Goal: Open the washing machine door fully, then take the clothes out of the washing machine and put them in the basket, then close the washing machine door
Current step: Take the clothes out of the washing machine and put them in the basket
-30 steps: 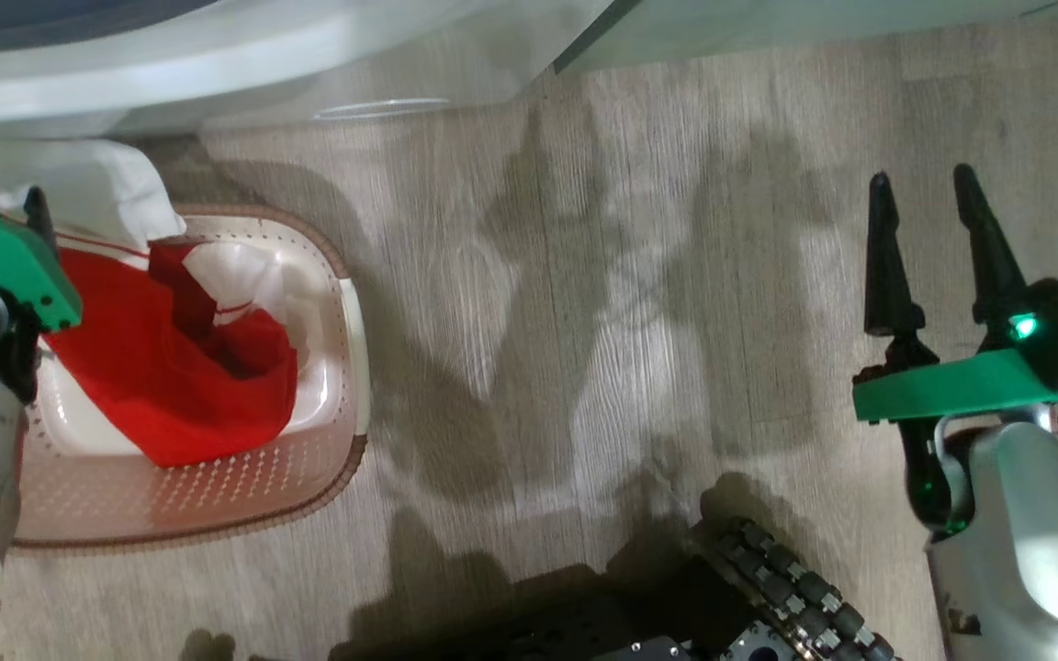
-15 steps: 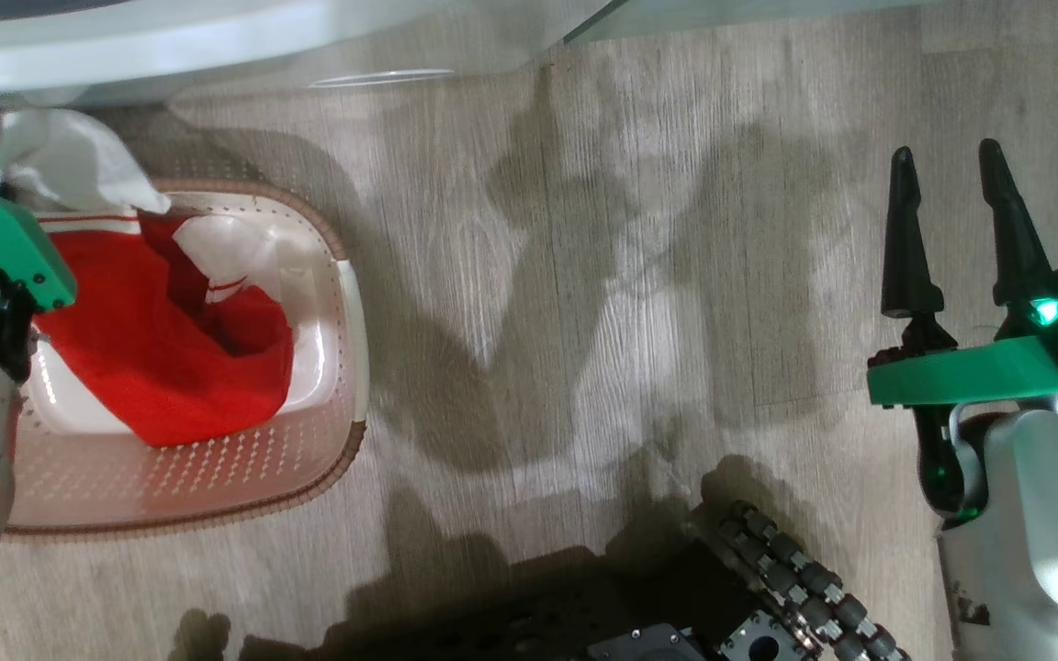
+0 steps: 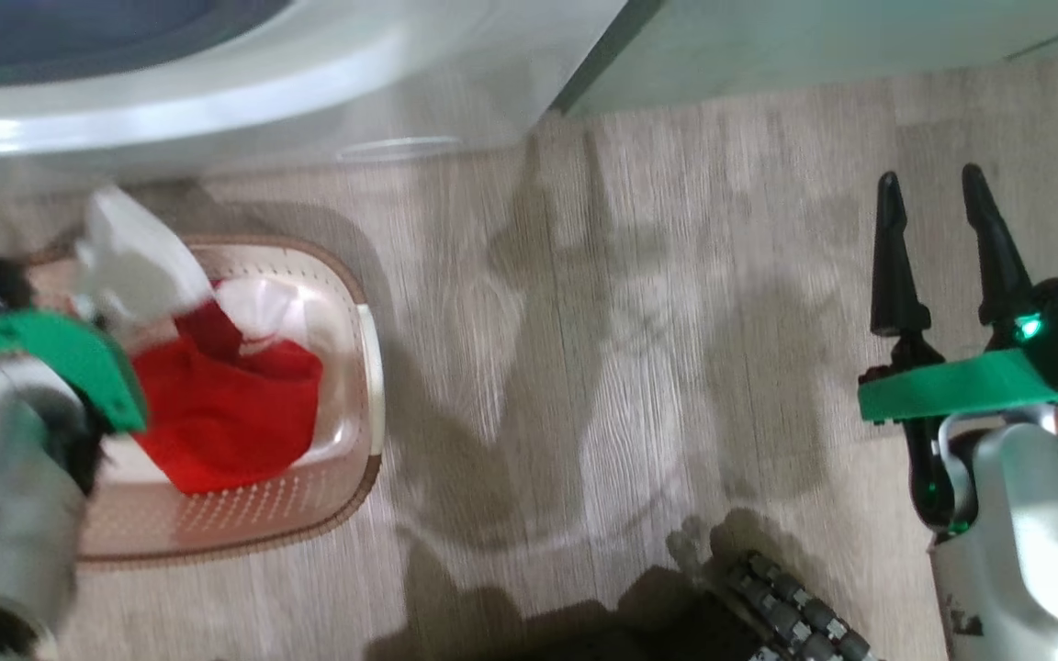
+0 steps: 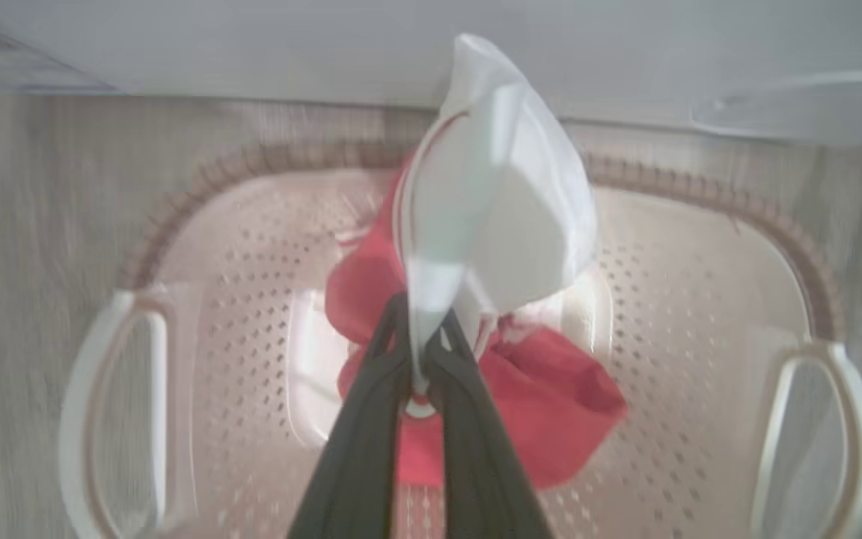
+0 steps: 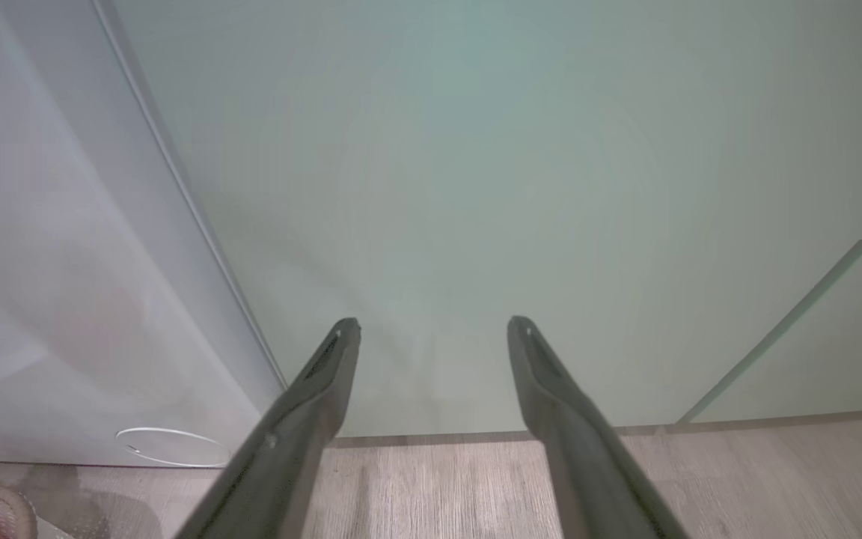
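Washer (image 3: 244, 73): its white front runs across the top left of the head view, with a round filter cap (image 3: 396, 145) low on it. Pale green cabinets (image 3: 814, 46) adjoin its right side. Wood-look floor (image 3: 602, 349) lies below both.

Basket (image 3: 371, 367): upright on the floor, just in front of the washer's lower edge. The left wrist view shows a white handle at each short end.

Clothes (image 4: 551, 404): the red bulk lies in the middle of the basket, on its floor. The white part is lifted up above the red.

Left gripper (image 4: 420, 337): over the basket, fingers pressed together, pinching the white part of the clothes at its lower end.

Right gripper (image 3: 929, 179): over bare floor at the right, well apart from the basket. Its fingers are spread and point toward the cabinets.
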### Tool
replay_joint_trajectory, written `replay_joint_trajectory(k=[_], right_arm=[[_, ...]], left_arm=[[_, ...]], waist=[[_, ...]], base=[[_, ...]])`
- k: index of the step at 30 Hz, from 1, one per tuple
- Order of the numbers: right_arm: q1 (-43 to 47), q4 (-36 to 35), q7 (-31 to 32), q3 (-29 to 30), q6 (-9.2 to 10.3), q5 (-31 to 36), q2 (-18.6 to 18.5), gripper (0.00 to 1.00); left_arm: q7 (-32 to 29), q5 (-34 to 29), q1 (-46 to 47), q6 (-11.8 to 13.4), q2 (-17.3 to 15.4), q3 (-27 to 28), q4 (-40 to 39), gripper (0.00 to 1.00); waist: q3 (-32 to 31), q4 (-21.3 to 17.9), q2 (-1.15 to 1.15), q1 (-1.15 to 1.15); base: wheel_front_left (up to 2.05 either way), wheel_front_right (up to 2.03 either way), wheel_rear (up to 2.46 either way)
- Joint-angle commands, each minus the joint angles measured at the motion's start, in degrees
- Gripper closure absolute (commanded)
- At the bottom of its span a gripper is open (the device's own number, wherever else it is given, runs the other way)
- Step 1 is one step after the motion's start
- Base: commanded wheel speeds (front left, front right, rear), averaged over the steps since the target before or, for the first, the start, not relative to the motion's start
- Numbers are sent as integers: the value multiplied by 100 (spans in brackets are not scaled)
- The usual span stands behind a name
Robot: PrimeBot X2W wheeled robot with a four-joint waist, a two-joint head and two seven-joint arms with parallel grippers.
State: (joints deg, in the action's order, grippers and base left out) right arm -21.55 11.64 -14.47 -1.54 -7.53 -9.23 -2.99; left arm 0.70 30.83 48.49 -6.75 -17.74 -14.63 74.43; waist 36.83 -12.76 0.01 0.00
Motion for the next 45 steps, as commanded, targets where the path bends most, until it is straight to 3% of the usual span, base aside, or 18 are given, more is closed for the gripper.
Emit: replay_joint_trajectory(k=[1, 12, 15, 16, 17, 18, 24, 33, 40, 45], right_arm=[[255, -104, -53, -107, 4, -39, 12, 0], [291, -66, -53, -179, 4, -30, 5, 0], [280, -58, -53, -238, 4, 2, -22, 0], [277, -62, -53, -239, 4, 0, -30, 0], [279, -67, -53, -221, 4, -2, -30, 0], [287, -64, -53, -206, 4, -6, -29, 0], [440, 33, -53, -195, 4, -17, -21, 0], [735, 317, -53, -271, 4, -149, -7, 0], [1006, 497, -53, -385, 4, -236, 1, 0], [1152, 593, -53, -509, 4, -243, 4, 0]], left_arm=[[-27, -35, -219, -39, -138, 36, -48, 100], [-916, 541, -961, -72, 553, -332, -176, 100], [-1036, 674, -1012, -72, 527, -356, -151, 100], [-938, 718, -1016, -72, 517, -318, -139, 91], [-806, 730, -1012, -72, 511, -301, -131, 50], [-690, 726, -1018, -68, 508, -302, -122, 0], [-207, 685, -1214, -48, 492, -356, -78, 0], [1197, 819, -1449, -71, 312, -418, -395, 0], [1424, 919, -1799, -72, -77, -511, -1544, 0], [1428, 733, -2405, -73, -354, 25, -2776, 0]], waist=[[-255, 20, -1, 0], [-455, 84, -1, 0], [-408, 59, -1, 0], [-407, 48, -1, 0], [-414, 35, -1, 0], [-436, 23, -1, 0], [-815, 50, -1, 0], [-1831, 229, -1, 0], [-2568, 278, -1, 0], [-2962, 195, -1, 0]], base=[[0, 0, 0], [0, 0, 0], [0, 0, 0], [0, 0, 0], [0, 0, 0], [0, 0, 0], [0, 0, 0], [0, 0, 0], [0, 0, 0], [0, 0, 0]])
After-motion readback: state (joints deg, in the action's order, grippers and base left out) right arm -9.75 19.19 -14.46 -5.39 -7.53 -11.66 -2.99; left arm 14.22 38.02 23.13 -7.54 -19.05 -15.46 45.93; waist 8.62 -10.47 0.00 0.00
